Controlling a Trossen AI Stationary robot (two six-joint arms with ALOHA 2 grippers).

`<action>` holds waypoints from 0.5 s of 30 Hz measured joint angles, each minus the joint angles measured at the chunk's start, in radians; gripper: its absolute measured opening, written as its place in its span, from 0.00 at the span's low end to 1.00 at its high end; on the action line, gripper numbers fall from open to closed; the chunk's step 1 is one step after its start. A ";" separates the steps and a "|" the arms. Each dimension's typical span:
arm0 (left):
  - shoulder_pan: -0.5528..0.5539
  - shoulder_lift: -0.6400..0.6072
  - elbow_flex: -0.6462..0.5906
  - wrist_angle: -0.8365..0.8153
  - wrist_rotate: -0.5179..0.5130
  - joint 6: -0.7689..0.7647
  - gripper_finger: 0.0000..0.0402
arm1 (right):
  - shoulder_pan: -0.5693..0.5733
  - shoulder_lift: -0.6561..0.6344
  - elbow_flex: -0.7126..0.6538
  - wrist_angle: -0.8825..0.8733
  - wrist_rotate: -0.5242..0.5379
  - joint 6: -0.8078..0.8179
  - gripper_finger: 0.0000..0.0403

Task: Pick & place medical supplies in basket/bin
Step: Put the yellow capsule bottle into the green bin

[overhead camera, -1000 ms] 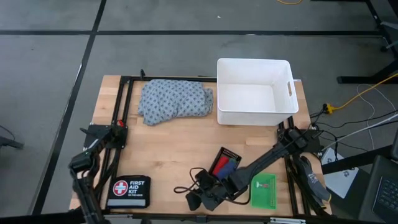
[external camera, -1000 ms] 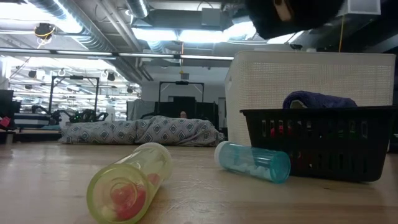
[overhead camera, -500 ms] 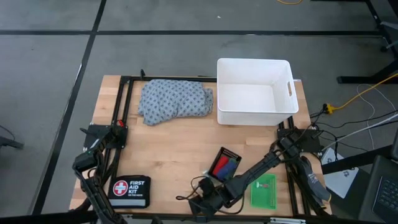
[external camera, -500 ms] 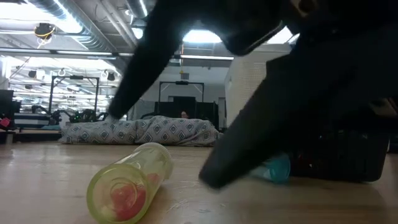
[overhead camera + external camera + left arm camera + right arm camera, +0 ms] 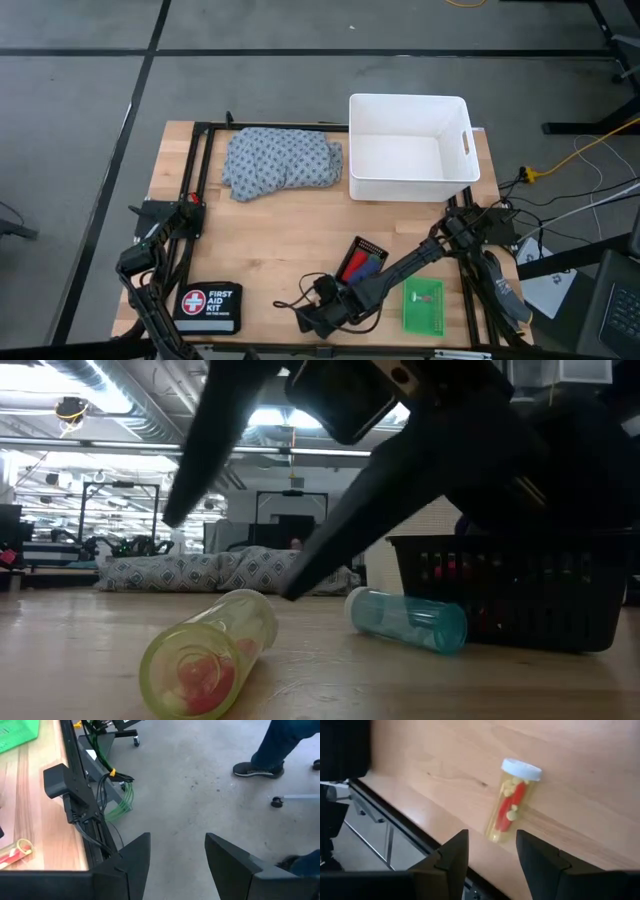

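Even overhead brightness is seen; ceiling strip lights (image 5: 300, 415) glare, and the near dark arm (image 5: 400, 470) is blurred.

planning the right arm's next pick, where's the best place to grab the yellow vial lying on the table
Grip the yellow vial across its barrel midway, clear of the white cap. It lies on its side on the table, so come straight down with the open right gripper, fingers straddling the barrel. It may roll.

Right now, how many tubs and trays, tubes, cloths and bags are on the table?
Tubs and trays: 3 (white tub, black mesh tray, green tray)
Tubes: 2 (yellow tube, blue tube)
Cloths: 1 (dotted cloth)
Bags: 1 (first aid pouch)
Total: 7
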 joint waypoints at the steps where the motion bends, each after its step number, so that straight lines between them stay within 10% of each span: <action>1: 0.000 0.000 0.000 0.000 0.000 0.000 0.46 | -0.002 0.000 0.000 -0.005 -0.004 0.002 0.41; 15: -0.001 0.000 0.001 0.000 0.000 0.011 0.46 | -0.041 0.032 0.002 0.007 -0.040 0.008 0.41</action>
